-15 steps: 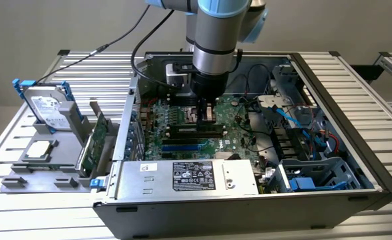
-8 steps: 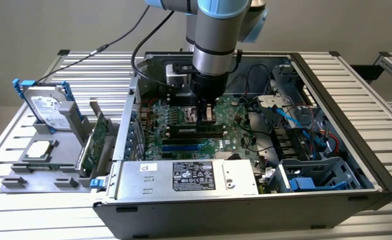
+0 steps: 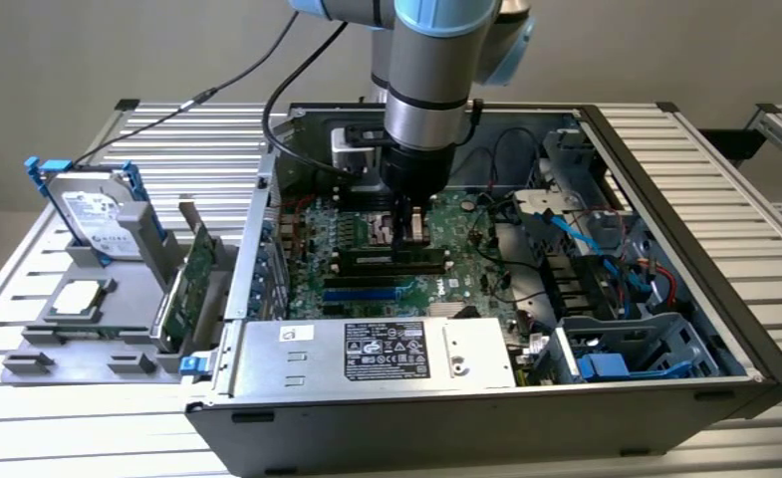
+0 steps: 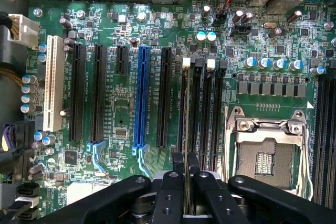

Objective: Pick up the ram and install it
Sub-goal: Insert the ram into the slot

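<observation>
My gripper (image 3: 412, 221) hangs inside the open computer case (image 3: 669, 249), low over the motherboard (image 3: 364, 284). It is shut on the ram (image 4: 187, 129), which appears edge-on in the wrist view as a thin vertical line between the two black fingers (image 4: 173, 187). The ram is held upright and runs along the long black memory slots (image 4: 202, 103), in line with the slot that has a white latch (image 4: 186, 62). In the exterior view the ram (image 3: 416, 227) is a small green strip under the gripper, just above the memory slots (image 3: 391, 261). Whether it touches the slot is unclear.
A CPU socket (image 4: 265, 153) lies beside the memory slots, and a blue expansion slot (image 4: 140, 98) on their other side. At the exterior view's left, a grey stand holds a hard drive (image 3: 99, 214) and a green expansion card (image 3: 191, 284). The power supply (image 3: 378, 351) fills the case's near side; blue cables (image 3: 577, 234) run at the right.
</observation>
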`<state>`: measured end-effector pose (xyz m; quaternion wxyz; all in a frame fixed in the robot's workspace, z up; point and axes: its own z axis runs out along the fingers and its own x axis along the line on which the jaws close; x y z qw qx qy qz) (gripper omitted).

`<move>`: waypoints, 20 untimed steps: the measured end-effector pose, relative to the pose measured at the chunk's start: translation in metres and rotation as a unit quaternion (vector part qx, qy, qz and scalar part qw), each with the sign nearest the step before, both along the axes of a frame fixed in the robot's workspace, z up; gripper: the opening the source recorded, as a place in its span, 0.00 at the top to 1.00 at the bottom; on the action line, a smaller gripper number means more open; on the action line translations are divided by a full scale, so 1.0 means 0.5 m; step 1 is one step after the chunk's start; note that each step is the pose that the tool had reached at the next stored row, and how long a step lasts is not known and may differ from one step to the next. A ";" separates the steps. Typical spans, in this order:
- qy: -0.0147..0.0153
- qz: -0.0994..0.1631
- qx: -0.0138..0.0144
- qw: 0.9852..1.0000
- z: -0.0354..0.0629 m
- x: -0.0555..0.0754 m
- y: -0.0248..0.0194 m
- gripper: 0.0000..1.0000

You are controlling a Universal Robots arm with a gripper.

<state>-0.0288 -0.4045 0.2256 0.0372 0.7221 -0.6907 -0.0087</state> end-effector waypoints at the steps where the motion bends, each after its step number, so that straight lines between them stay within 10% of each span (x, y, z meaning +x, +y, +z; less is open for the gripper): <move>1: 0.000 0.000 0.000 1.000 0.000 0.000 0.0001 0.86; 20: 0.000 -0.002 -0.002 1.000 0.007 0.000 -0.0011 0.86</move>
